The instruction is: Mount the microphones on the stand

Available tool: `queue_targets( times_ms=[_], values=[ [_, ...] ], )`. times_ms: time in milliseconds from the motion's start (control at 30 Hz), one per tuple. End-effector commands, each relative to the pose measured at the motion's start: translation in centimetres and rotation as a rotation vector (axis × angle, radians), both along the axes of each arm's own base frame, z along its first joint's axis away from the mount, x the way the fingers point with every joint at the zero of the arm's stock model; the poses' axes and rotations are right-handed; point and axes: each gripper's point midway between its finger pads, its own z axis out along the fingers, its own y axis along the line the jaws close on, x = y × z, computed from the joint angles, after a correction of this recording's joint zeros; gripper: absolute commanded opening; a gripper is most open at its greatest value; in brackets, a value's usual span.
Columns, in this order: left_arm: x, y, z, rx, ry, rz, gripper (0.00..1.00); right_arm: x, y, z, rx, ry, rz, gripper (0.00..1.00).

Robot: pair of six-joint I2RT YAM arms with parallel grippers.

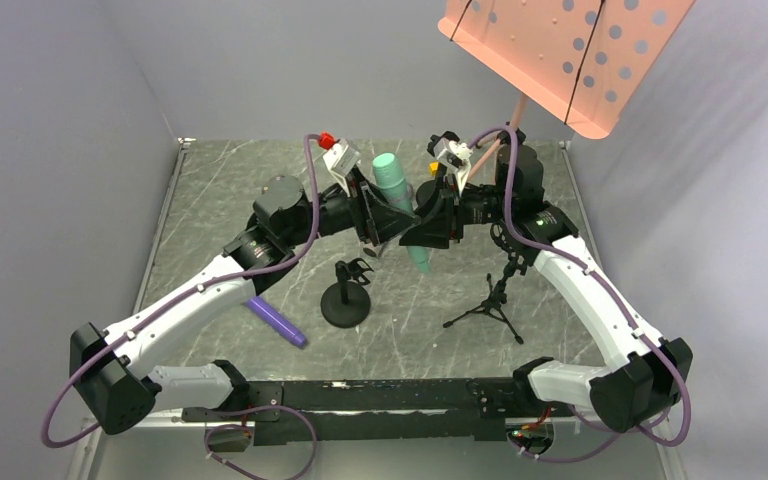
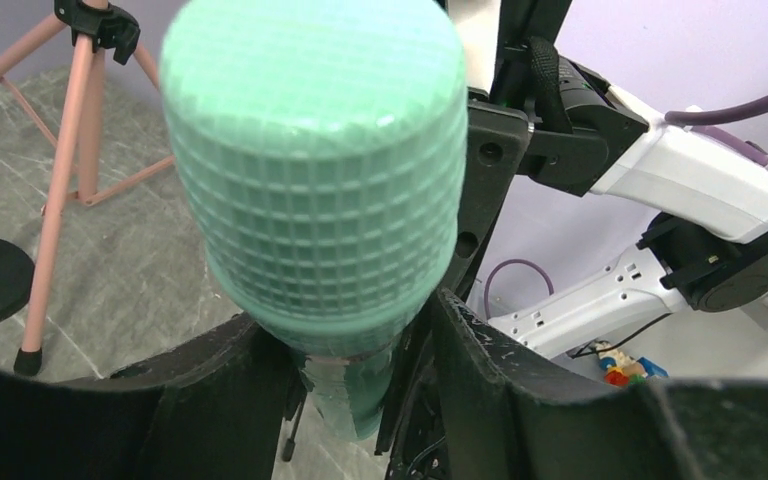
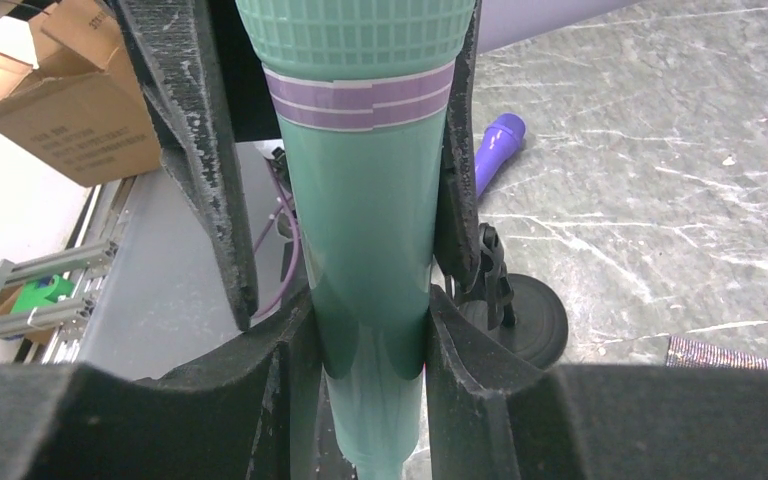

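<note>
- Above the middle of the worktop (image 1: 210, 200), the teal-green microphone (image 1: 393, 178) hangs tilted between both arms.
- The right fingers (image 3: 260, 370) pinch its handle.
- The left fingers (image 2: 220, 380) bracket its neck under the head; whether they pinch it cannot be told.
- The purple microphone (image 1: 278, 320) lies near the round-based stand (image 1: 346, 300).

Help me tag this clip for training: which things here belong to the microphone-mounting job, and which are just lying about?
Job: teal microphone, held in the right tool, left tool flanking it; purple microphone on the table; black round-base clip stand; black tripod stand.
Lying about: pink perforated tray stand, probably; cardboard box.
</note>
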Motion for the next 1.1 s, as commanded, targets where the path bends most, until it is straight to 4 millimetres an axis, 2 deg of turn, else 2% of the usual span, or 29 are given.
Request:
queue_targets(
  times_ms=[0, 67, 133, 167, 300, 367, 433, 533, 600, 733, 833, 900, 1067],
  values=[
    [-0.3, 0.5, 2.8, -0.088, -0.056, 0.016, 0.55, -0.9, -0.1, 1.2, 0.029, -0.068, 0.032, 0.09],
    [-0.3, 0.7, 2.8, -0.101, -0.062, 0.026, 0.54, -0.9, -0.1, 1.2, 0.031, -0.068, 0.036, 0.09],
    [-0.4, 0.8, 3.0, -0.112, -0.073, 0.028, 0.49, -0.9, -0.1, 1.2, 0.033, -0.067, 0.039, 0.10],
    [-0.5, 0.8, 3.1, -0.113, -0.077, 0.020, 0.44, -0.9, -0.1, 1.2, 0.033, -0.063, 0.038, 0.10],
    [-0.5, 0.3, 2.8, -0.090, -0.072, -0.002, 0.09, -0.7, 0.0, 1.1, 0.031, -0.057, 0.035, 0.14],
    [-0.7, 0.4, 2.8, -0.090, -0.079, -0.010, 0.00, -0.7, -0.1, 1.0, 0.027, -0.060, 0.026, 0.28],
    [-1.0, 0.9, 2.9, -0.097, -0.096, 0.000, 0.00, -0.6, -0.2, 0.6, 0.019, -0.074, 0.016, 0.52],
    [-1.1, 2.2, 2.9, -0.099, -0.113, 0.034, 0.00, -0.6, -0.4, 0.4, -0.002, -0.113, 0.009, 0.80],
    [-1.1, 3.6, 2.6, -0.097, -0.118, 0.062, 0.00, -0.2, -0.7, 0.0, -0.029, -0.156, 0.002, 0.90],
    [-1.2, 7.0, 1.3, -0.077, -0.135, 0.140, 0.00, 1.2, -1.2, -1.4, -0.118, -0.237, -0.021, 0.96],
    [-1.8, 9.6, 0.6, -0.044, -0.172, 0.215, 0.00, 3.0, -1.3, -3.7, -0.188, -0.266, -0.031, 0.94],
    [-2.2, 10.9, -0.1, -0.009, -0.183, 0.258, 0.00, 4.2, -1.0, -5.2, -0.214, -0.274, -0.029, 0.86],
    [-3.5, 13.7, -0.7, 0.039, -0.226, 0.342, 0.00, 5.1, 0.3, -8.8, -0.208, -0.348, 0.134, 0.22]
  ],
)
